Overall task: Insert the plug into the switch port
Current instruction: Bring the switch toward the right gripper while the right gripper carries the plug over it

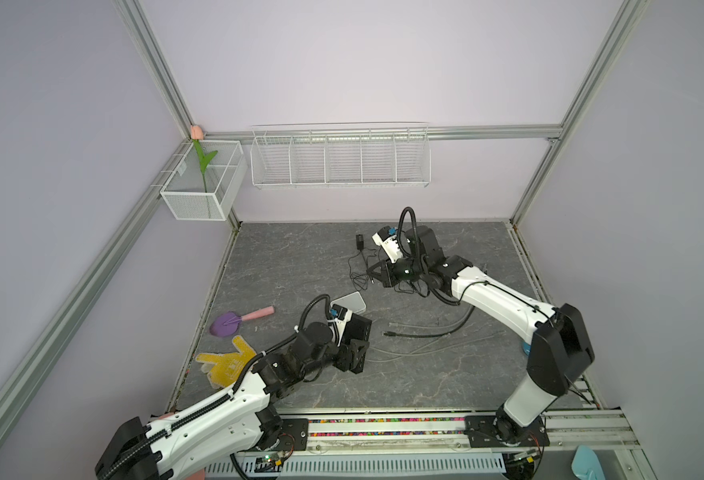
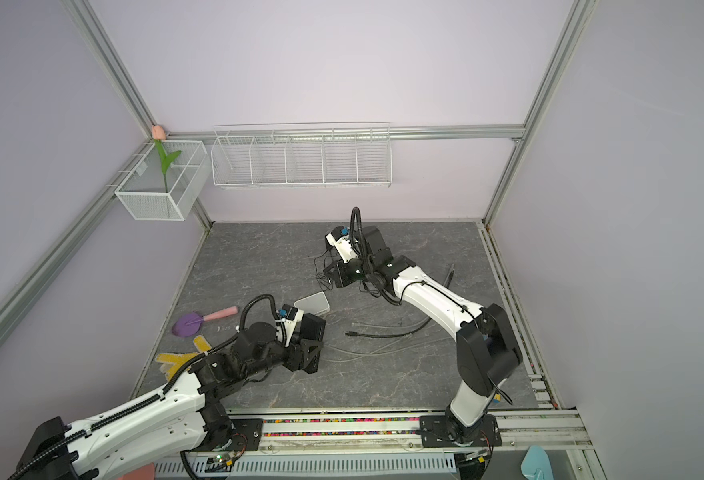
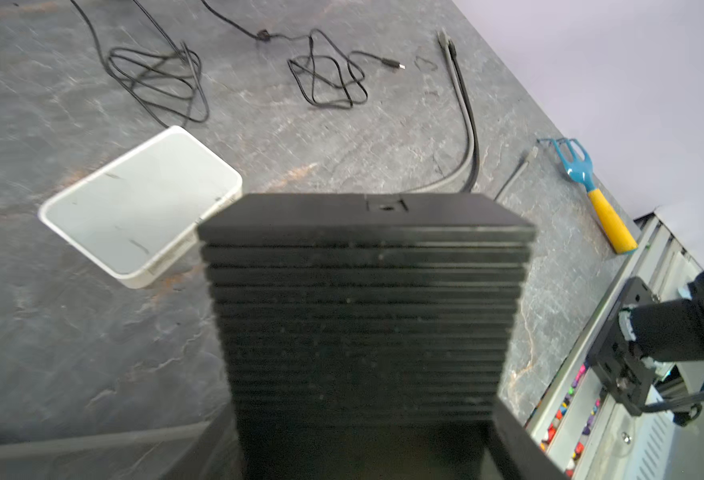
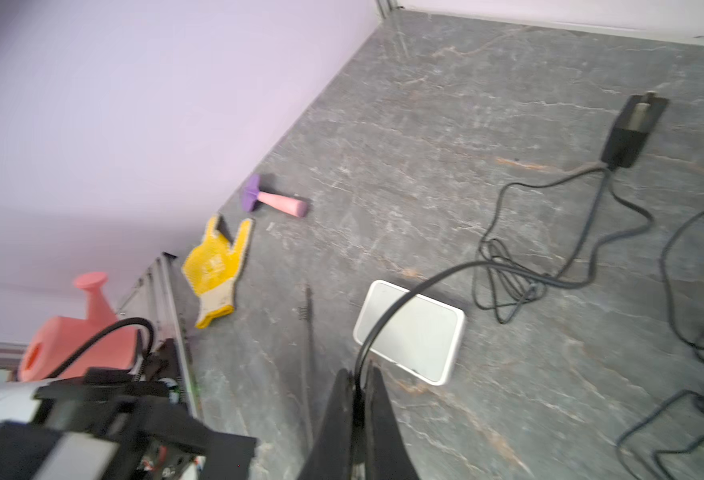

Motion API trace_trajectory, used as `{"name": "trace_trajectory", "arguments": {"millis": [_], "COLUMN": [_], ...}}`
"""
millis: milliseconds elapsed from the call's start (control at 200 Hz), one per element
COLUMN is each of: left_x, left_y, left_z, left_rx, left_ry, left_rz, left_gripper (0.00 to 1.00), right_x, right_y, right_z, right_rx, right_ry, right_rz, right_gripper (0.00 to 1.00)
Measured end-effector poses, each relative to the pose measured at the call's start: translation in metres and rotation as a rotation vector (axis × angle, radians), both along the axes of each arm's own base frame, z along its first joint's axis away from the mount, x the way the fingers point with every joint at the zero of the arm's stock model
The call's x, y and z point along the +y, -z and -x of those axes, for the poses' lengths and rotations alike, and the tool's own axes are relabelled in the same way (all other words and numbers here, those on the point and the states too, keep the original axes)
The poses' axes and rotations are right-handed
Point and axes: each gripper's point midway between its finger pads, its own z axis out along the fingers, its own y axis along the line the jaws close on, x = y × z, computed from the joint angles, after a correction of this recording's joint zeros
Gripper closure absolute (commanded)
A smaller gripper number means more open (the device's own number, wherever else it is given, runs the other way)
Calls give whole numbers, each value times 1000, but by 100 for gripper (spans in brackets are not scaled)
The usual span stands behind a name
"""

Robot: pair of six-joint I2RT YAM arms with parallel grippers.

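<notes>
The grey marbled worktop (image 1: 284,257) carries a white switch box (image 1: 352,301) near its middle, a black adapter (image 1: 359,242) farther back, its thin cord (image 4: 527,286) tangled nearby, a loose black cable (image 1: 421,335), a purple trowel (image 1: 227,324) and a yellow glove (image 1: 225,363) by the left edge

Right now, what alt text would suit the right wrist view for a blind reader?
The right gripper is shut on a black cable over a grey table, a white switch just beyond. A yellow glove, trowel and adapter lie farther off.
</notes>
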Motion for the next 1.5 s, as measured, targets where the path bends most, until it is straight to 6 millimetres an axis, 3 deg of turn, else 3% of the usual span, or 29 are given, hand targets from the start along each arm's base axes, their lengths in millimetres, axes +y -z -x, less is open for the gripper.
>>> {"name": "trace_trajectory", "arguments": {"millis": [85, 260, 450, 550, 735, 1045, 1500], "left_x": [-8, -19, -19, -17, -9, -10, -9], "left_y": [9, 7, 4, 0, 1, -40, -45], "left_z": [9, 15, 16, 18, 22, 21, 22], "left_rx": [-16, -103, -195, -257, -345, -498, -529], "left_ry": [40, 78, 90, 99, 116, 120, 117], "left_rz": [-8, 45, 71, 103, 114, 203, 208], "left_gripper": [100, 100, 100, 100, 100, 100, 100], "right_x": [1, 4, 6, 0, -2, 1, 9], "right_y": [4, 11, -14, -26, -39, -42, -44], "right_z": [17, 47, 88, 100, 113, 132, 148], "right_rx": [29, 54, -22, -63, -118, -161, -188], "right_ry": [-31, -86, -154, -163, -176, -205, -228], "right_rz": [-79, -171, -269, -316, -366, -418, -452], "right_gripper": [93, 93, 93, 93, 93, 93, 93]}}
